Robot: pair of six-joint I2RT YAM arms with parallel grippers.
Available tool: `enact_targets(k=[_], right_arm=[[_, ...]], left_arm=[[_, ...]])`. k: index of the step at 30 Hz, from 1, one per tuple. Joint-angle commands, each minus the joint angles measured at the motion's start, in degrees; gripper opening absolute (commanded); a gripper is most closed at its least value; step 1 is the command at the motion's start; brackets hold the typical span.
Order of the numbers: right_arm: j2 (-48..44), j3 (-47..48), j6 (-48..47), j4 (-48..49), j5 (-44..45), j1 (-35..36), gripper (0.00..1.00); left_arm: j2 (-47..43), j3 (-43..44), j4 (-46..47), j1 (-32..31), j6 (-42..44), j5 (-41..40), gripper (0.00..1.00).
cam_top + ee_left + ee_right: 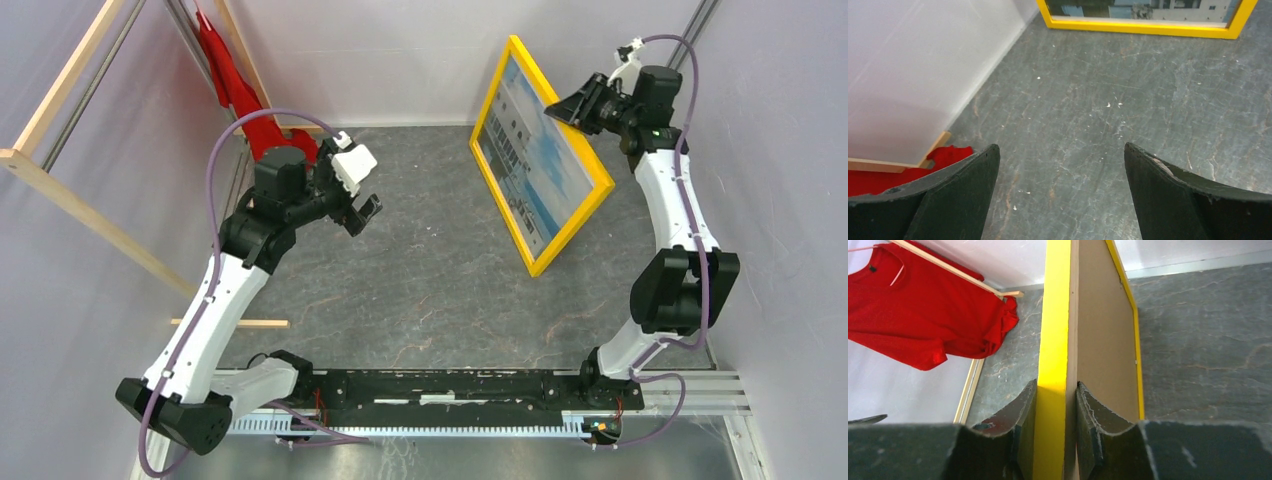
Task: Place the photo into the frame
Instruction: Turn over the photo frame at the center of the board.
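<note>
The yellow frame [574, 228] stands nearly on edge at the back right, tilted, with its low corner down at the grey table. The photo [535, 160] of a pale building and blue sky shows inside it, facing left. My right gripper [585, 105] is shut on the frame's upper edge. In the right wrist view the fingers [1087, 415] clamp the yellow edge [1055, 330] and the brown backing board [1103, 330]. My left gripper [362, 215] is open and empty above the table's left middle. In its own view [1062, 150] the frame's lower border [1143, 27] and the photo [1148, 7] lie ahead.
A red shirt [235, 90] hangs on a wooden rack [60, 170] at the back left, and also shows in the right wrist view [918, 315]. A wooden bar [230, 323] lies along the left edge. White walls enclose the table on three sides.
</note>
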Motion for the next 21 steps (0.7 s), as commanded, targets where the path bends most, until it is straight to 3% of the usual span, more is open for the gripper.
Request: enact_targets(k=[1,11,21], right_arm=[[3.3,-7.2,-12.5,-12.0,2.1,-1.8,0.27],[-4.8,-25.9,-15.6,-7.8,5.0,-2.9,0.29],[-9.3,-52.1,0.7,24.7,-10.2,-2.2,0.30]], left_arm=[[2.0,-0.5,1.9,0.4,-4.4,3.0,1.00],[6.9,-1.3,0.2,0.6,-5.8,6.3,1.00],[8.1,-8.1,-1.1,3.9,-1.7,7.2,1.00]])
